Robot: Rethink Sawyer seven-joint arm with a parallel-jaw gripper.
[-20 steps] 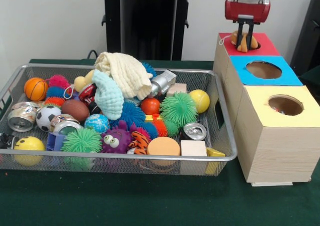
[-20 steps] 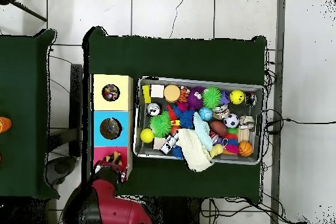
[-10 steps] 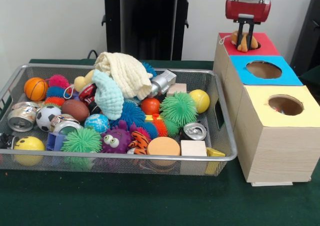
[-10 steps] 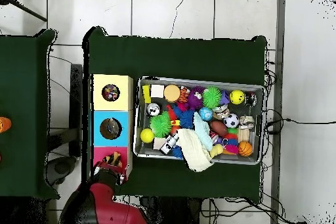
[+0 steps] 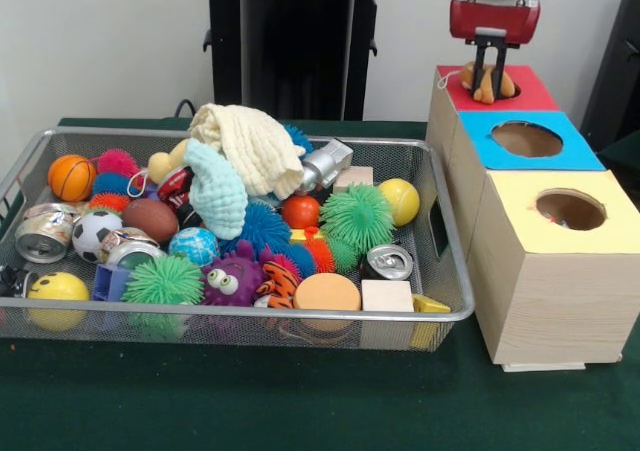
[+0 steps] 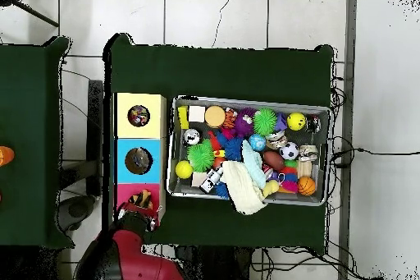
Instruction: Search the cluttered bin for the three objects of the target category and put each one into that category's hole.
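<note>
The step in hand appears to be the deposit of one item: the gripper (image 5: 486,79) hangs directly over the red-topped box (image 5: 528,93), the farthest of three wooden boxes standing in a row beside the mesh bin (image 5: 452,271). Its two dark fingers (image 5: 497,71) are set narrow and stand on either side of a small tan plush toy (image 5: 481,84), which sits at the mouth of the red box's hole; the toy appears to be held between them, although the front view does not show whether its weight already rests on the rim of the hole. In the overhead view the same toy (image 6: 142,199) shows on the red top just ahead of the arm's red body (image 6: 135,256). The blue-topped box (image 5: 527,139) and the yellow-topped box (image 5: 560,216) stand next in line, each with an open round hole. In judgement, the next move calls for the toy to be centred on the hole and released so that it drops through instead of lodging on the edge; the fingers then have to lift clear of the box before any travel back toward the bin. The bin remains heavily loaded with balls, spiky toys, cans, wooden blocks and a cream cloth (image 5: 250,143) lying over the pile, so any further search would probably need that cloth shifted to expose what lies beneath it.
</note>
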